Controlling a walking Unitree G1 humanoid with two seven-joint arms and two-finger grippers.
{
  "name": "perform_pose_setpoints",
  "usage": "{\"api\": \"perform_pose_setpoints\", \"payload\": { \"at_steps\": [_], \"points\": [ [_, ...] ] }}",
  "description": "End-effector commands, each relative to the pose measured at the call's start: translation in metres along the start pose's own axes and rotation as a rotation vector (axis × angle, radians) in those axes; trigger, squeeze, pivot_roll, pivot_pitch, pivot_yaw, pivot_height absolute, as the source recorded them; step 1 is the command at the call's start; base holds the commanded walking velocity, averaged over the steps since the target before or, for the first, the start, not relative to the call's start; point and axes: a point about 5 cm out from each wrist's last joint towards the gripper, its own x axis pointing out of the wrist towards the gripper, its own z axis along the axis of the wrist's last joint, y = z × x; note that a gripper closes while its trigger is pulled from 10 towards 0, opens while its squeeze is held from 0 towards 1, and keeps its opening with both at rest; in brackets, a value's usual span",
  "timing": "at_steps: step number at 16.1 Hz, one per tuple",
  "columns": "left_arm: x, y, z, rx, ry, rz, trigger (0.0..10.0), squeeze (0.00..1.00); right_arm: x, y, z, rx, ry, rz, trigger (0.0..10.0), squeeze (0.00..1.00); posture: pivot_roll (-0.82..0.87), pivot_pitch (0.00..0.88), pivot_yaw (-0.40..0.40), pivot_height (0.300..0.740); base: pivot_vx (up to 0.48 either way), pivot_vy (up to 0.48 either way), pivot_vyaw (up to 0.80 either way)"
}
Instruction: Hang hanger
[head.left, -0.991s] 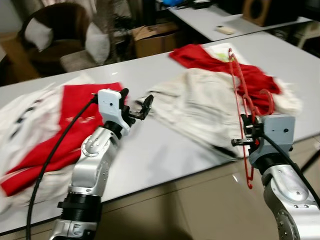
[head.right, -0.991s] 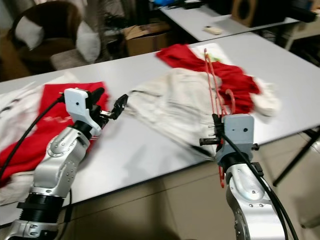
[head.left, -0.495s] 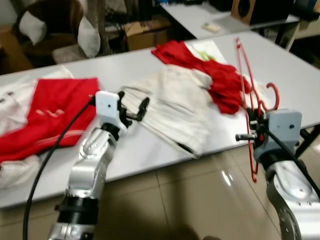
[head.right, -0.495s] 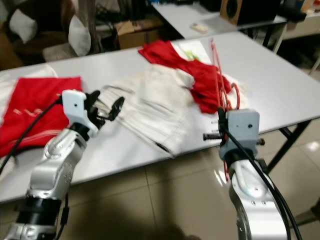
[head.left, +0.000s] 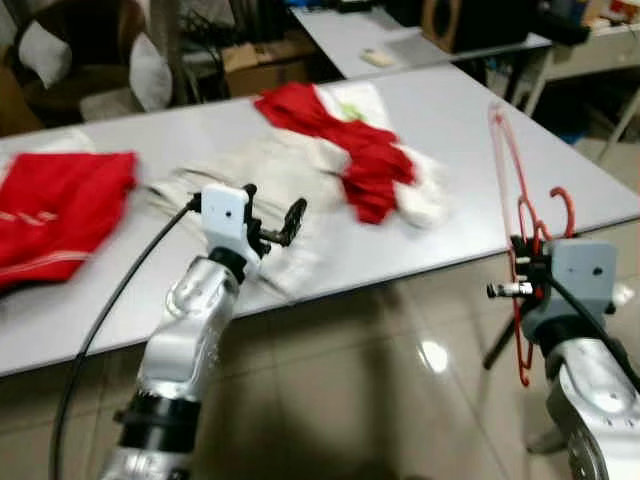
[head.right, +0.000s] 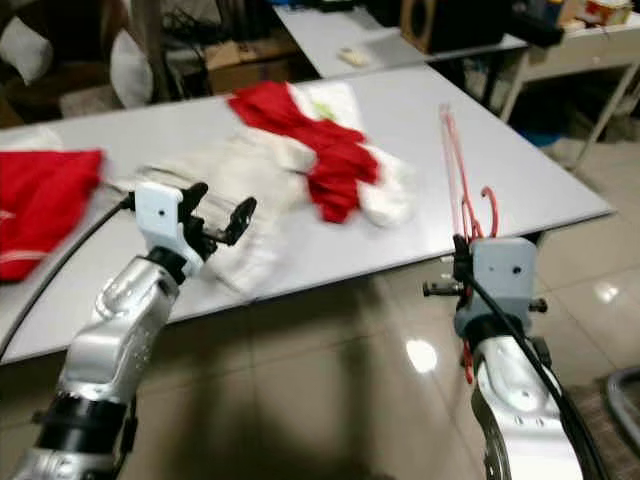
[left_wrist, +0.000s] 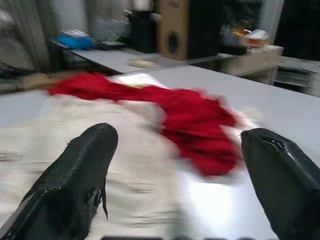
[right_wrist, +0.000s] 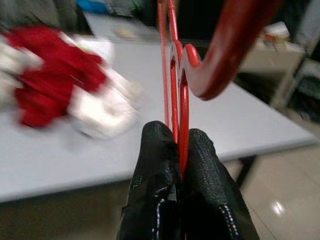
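A red plastic hanger (head.left: 512, 190) stands upright in my right gripper (head.left: 523, 262), whose black fingers (right_wrist: 155, 165) are shut on its neck just below the hook (right_wrist: 235, 45). It is held off the table's front edge, over the floor. My left gripper (head.left: 272, 222) is open with nothing between its fingers (left_wrist: 75, 175), raised over the front of the grey table (head.left: 480, 130) and pointing at the white clothes (head.left: 270, 170) and the red garment (head.left: 350, 140).
Another red garment (head.left: 50, 210) lies at the table's left end. A second table (head.left: 400, 30) with a speaker stands behind, with chairs and a cardboard box at the back left. Shiny tiled floor (head.left: 380, 390) lies in front.
The camera has swung right and back, so the table and clothes have slid left in view. My right gripper keeps the hanger, now past the table's front edge over the floor.
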Motion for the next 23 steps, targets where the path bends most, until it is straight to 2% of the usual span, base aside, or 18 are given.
{"api": "perform_pose_setpoints", "payload": {
  "at_steps": [1,3,4,5,7,8,9,10,11,13,18,21,23],
  "points": [
    [0.000,0.001,0.002,0.033,0.003,0.002,10.0,0.45,0.001,0.003,-0.006,0.000,0.034,-0.015,10.0,0.00,-0.20,0.000,0.103,0.740,0.000,0.000,0.00],
    [0.000,0.003,0.000,0.080,0.022,-0.005,10.0,0.45,0.000,0.008,-0.009,0.010,0.039,0.022,10.0,0.00,-0.19,0.000,0.103,0.740,0.000,0.000,0.00],
    [0.000,0.003,0.000,0.087,0.011,-0.017,10.0,0.45,0.000,0.012,-0.009,-0.026,0.035,0.043,10.0,0.00,-0.19,0.000,0.104,0.740,0.000,0.000,0.00],
    [0.000,0.004,0.002,0.079,0.005,-0.023,10.0,0.45,0.002,0.011,-0.008,-0.130,-0.005,0.016,10.0,0.00,-0.19,0.000,0.103,0.740,0.000,0.000,0.00],
    [0.002,0.006,0.003,0.082,0.004,-0.017,10.0,0.46,0.004,0.012,-0.006,-0.081,-0.031,0.014,10.0,0.00,-0.19,0.000,0.102,0.740,0.133,0.000,0.00],
    [0.002,0.007,0.004,0.081,0.005,-0.010,10.0,0.46,0.006,0.011,-0.001,-0.135,-0.093,-0.033,10.0,0.00,-0.19,0.000,0.101,0.740,0.270,0.000,0.00],
    [0.003,0.009,0.002,0.083,0.013,-0.001,10.0,0.46,0.009,0.013,-0.005,-0.166,-0.064,-0.017,10.0,0.00,-0.19,0.000,0.099,0.740,0.270,0.000,-0.80],
    [0.003,0.009,0.001,0.085,0.015,0.000,10.0,0.46,0.007,0.020,-0.008,-0.051,-0.017,0.112,10.0,0.00,-0.19,0.000,0.099,0.740,0.270,0.000,-0.65],
    [0.002,0.009,0.000,0.084,0.017,0.000,10.0,0.46,0.005,0.022,-0.007,0.001,-0.025,0.134,10.0,0.00,-0.19,0.000,0.099,0.740,0.270,0.000,0.00],
    [0.002,0.009,-0.003,0.087,0.031,-0.005,10.0,0.46,0.005,0.026,-0.007,0.033,-0.026,0.160,10.0,0.00,-0.19,0.000,0.098,0.740,0.272,0.000,0.00],
    [-0.003,0.008,-0.010,0.110,0.058,-0.020,10.0,0.46,0.006,0.022,-0.007,-0.018,-0.039,0.163,10.0,0.00,-0.19,0.000,0.083,0.740,0.274,0.000,-0.59],
    [-0.009,0.015,-0.018,0.239,0.127,-0.106,10.0,0.46,0.007,0.024,-0.006,-0.012,-0.039,0.156,10.0,0.00,-0.18,0.000,0.087,0.740,0.269,0.000,0.00],
    [-0.007,0.026,-0.018,0.286,0.151,-0.112,10.0,0.46,0.008,0.023,-0.007,-0.057,-0.053,0.141,10.0,0.00,-0.18,0.000,0.096,0.740,0.120,0.000,0.00]
  ]
}}
